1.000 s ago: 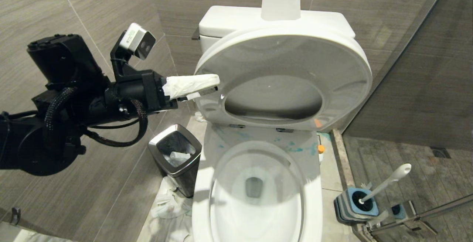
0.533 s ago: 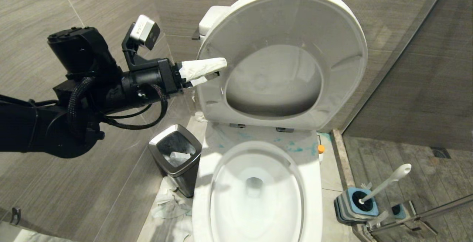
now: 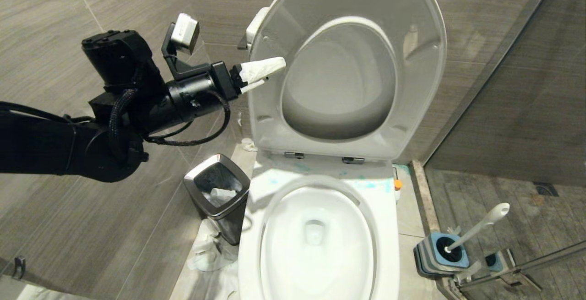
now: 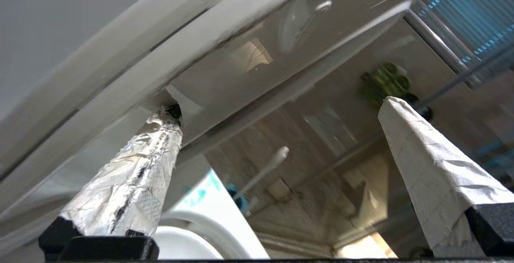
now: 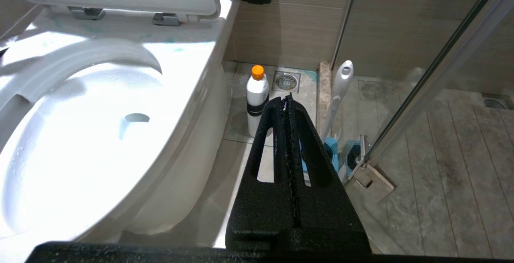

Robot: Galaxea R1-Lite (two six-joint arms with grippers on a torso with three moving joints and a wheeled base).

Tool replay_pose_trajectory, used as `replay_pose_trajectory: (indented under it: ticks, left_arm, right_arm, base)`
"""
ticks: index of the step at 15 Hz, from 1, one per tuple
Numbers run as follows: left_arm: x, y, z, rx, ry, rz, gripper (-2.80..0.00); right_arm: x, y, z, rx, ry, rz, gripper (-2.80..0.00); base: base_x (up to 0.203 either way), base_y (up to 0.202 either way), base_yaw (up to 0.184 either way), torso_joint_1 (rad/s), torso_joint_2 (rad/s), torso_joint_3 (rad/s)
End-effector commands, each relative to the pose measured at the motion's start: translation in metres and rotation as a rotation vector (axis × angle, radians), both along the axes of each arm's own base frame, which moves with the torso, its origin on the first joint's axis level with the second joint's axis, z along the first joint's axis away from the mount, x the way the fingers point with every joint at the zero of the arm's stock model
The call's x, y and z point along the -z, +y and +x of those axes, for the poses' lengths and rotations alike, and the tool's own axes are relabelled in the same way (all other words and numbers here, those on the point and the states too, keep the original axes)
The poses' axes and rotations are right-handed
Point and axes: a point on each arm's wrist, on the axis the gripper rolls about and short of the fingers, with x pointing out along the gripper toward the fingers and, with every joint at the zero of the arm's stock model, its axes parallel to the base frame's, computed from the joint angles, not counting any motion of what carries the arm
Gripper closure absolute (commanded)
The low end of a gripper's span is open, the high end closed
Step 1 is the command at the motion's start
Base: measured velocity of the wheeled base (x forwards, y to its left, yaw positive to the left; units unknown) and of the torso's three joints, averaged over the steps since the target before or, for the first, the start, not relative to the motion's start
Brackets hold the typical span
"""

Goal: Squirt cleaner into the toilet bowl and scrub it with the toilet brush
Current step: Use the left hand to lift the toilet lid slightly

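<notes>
Head view: our left gripper [image 3: 264, 72], its paper-wrapped fingers spread wide and holding nothing, presses one finger against the left edge of the raised white plastic seat and lid [image 3: 425, 39]. Large white ceramic toilet bowl [image 3: 316, 245] lies open below. White cleaner bottle with orange cap [image 5: 257, 94] stands on the floor right of the bowl; slim white toilet brush [image 3: 480, 226] sits in its blue holder, farther right. Right gripper [image 5: 287, 99] is pressed closed, empty. Risk: the finger slips and the seat drops back over the bowl.
</notes>
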Motion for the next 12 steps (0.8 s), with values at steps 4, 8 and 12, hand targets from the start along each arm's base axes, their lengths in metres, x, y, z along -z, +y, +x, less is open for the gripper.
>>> replay_pose_trajectory:
  ticks: [4,8,12]
  left_arm:
    - [0.005,-0.015,0.016,-0.097,-0.056,0.001,-2.80]
    - [0.008,-0.020,0.028,-0.166,-0.054,-0.017,-2.80]
    - [0.014,-0.025,0.038,-0.214,-0.049,-0.020,-2.80]
  right_arm:
    - [0.007,0.000,0.002,0.000,0.023,0.000,0.00]
    - [0.007,0.000,0.002,0.000,0.023,0.000,0.00]
    - [0.007,0.000,0.002,0.000,0.025,0.000,0.00]
  base:
    - [0.000,0.000,0.000,0.000,0.00,0.000]
    - [0.000,0.000,0.000,0.000,0.00,0.000]
    - [0.000,0.000,0.000,0.000,0.00,0.000]
